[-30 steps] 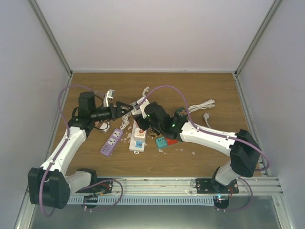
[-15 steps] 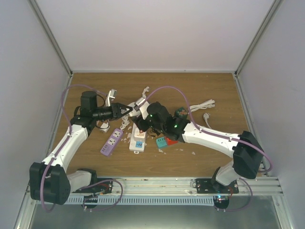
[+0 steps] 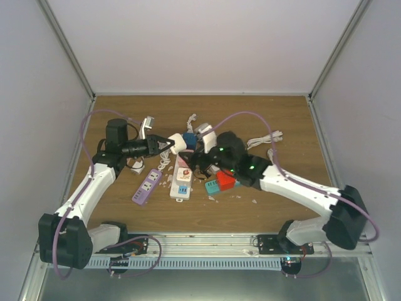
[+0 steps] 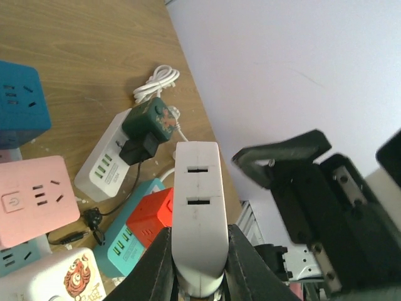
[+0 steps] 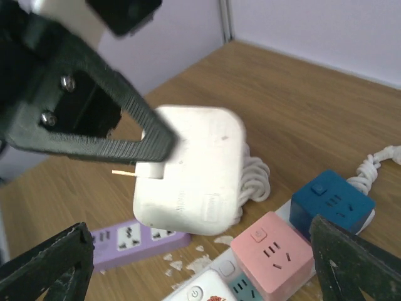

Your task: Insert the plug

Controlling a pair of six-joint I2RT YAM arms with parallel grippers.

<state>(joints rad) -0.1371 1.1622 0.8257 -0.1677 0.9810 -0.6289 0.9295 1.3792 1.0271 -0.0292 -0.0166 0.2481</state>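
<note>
Over the middle of the table (image 3: pixel 276 113), I am gripping the white plug (image 3: pixel 178 142) in the left gripper (image 3: pixel 168 145).
Nearest me, the purple power strip (image 3: pixel 145 186) and the white power strip (image 3: pixel 181 182) are lying side by side. Above them my left fingers (image 4: pixel 156 266) are clamping the plug's sides, holding it off the table. The right gripper (image 3: pixel 202 158) is hanging just beside it, jaws spread wide with nothing between them. Farther back on the right, a coiled white cable (image 3: pixel 266 137) is resting.

White rounded-square plug (image 3: pixel 178 143), aloft above the cluster of power strips (image 3: pixel 182 182), clamped in the left claw (image 3: pixel 170 144).
</note>
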